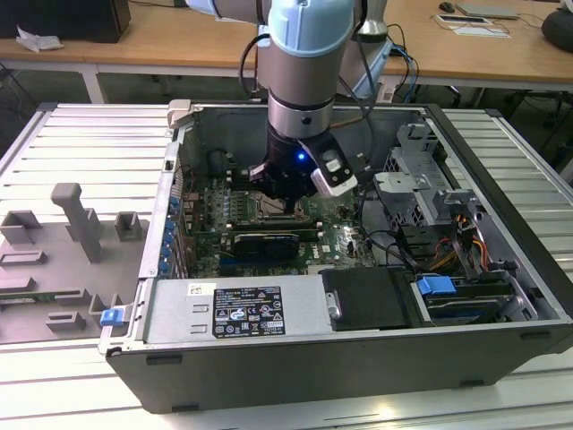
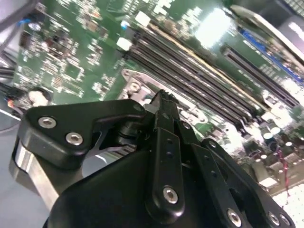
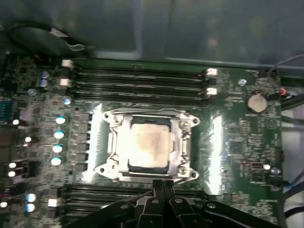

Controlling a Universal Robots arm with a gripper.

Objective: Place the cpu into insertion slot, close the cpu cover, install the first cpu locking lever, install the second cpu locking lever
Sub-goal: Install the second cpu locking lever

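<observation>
So the cpu (image 3: 148, 145) is already sitting in its socket on the motherboard (image 3: 232, 142), pale tan face up, and the cpu cover (image 3: 183, 137) looks folded down flat around it, framing the chip on all sides. That puts us, as far as I can judge, at the locking lever stage; I can't make out either lever clearly, so I won't claim whether one is latched yet. The gripper (image 3: 163, 186) is parked just beside the socket's edge, on the side where the second bank of memory slots (image 3: 118, 194) runs, and the fingers (image 2: 164, 107) look pressed together into one narrow tip with nothing between them, basically a poking tool. Whatever comes next will need that tip to catch a thin wire lever and push it down and under its hook without scraping the board. In the exterior view the arm (image 1: 304, 54) comes straight down into the open computer case (image 1: 376, 358) on the worktop (image 1: 81, 143), wrist near vertical, gripper low over the board.
</observation>
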